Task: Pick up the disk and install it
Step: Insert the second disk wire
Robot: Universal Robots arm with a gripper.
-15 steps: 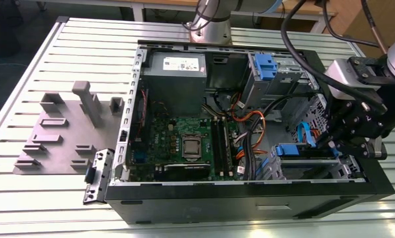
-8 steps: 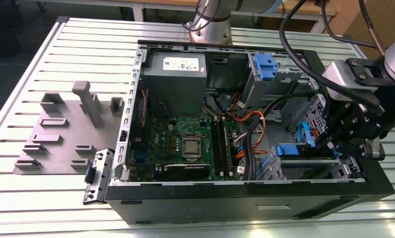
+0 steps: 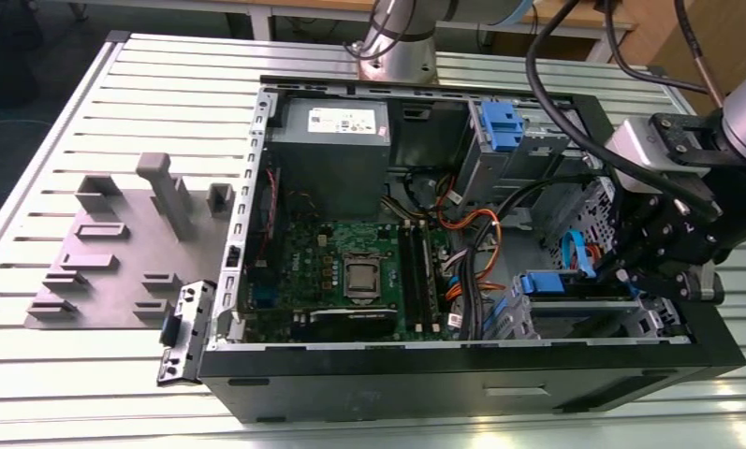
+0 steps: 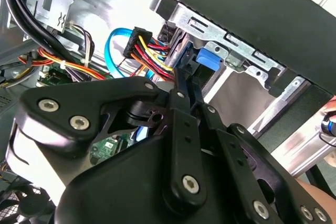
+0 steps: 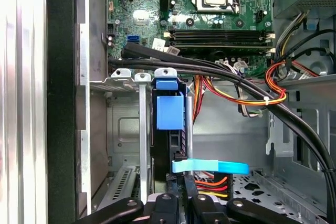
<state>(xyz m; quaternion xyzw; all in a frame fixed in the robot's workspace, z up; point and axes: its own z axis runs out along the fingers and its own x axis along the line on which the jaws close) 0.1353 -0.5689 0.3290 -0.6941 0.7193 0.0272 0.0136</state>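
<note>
The disk (image 5: 169,114) stands on edge in the metal drive cage (image 5: 123,129) at the front corner of the open computer case (image 3: 473,374). Its blue plastic frame (image 3: 550,282) faces up out of the cage, and the rest of it is hidden inside. In both wrist views my gripper (image 5: 184,178) reaches down at the disk's rear end. The black fingers (image 4: 181,90) lie together, shut, with nothing visible between them. Their tips (image 4: 185,73) rest right by the blue frame (image 4: 206,59). In the exterior view, my gripper (image 3: 620,273) hangs over the case's right side.
A light-blue data cable (image 5: 210,167) and a red-yellow-black power plug (image 4: 142,45) lie right beside the fingers. Thick black cables (image 5: 247,85) cross above the cage. Also inside the case are the motherboard (image 3: 347,271), the grey power supply (image 3: 329,140) and a second blue caddy (image 3: 498,126). A grey fixture plate (image 3: 110,253) lies outside.
</note>
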